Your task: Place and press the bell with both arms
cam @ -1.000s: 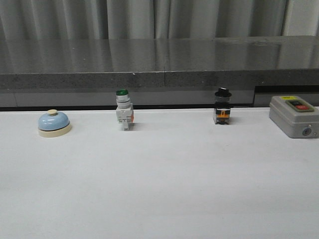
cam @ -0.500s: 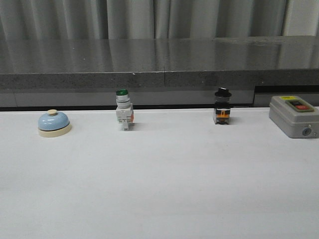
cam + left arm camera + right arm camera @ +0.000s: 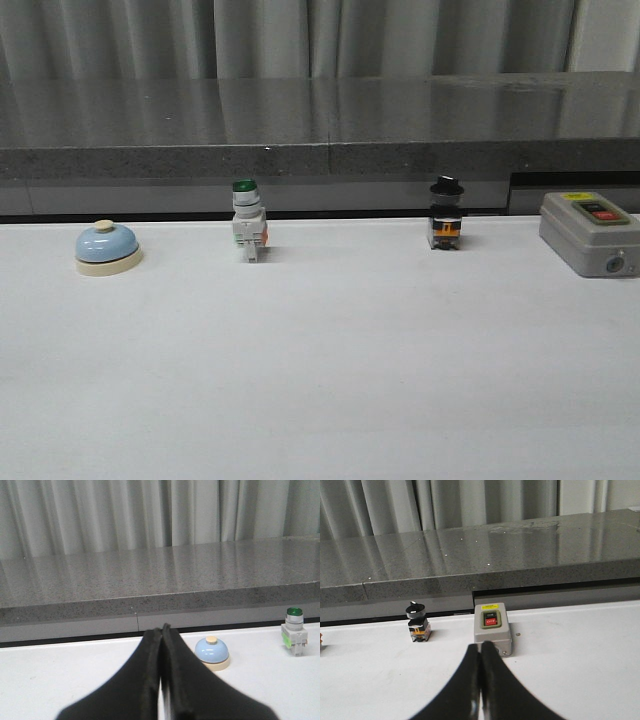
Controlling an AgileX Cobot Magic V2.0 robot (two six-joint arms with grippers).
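The bell [image 3: 108, 248] sits at the left of the front frame on the white bench [image 3: 320, 380], upright, well apart from the green switch [image 3: 248, 232] near centre. My left end effector [image 3: 162, 630] is pressed closed, empty, short of the bell [image 3: 212, 652]. My right end effector [image 3: 480, 647] is likewise closed, empty, near the grey box [image 3: 491, 628].

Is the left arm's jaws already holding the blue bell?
No, the left gripper has its jaws pressed together on nothing, and the bell sits apart on the table beyond them.
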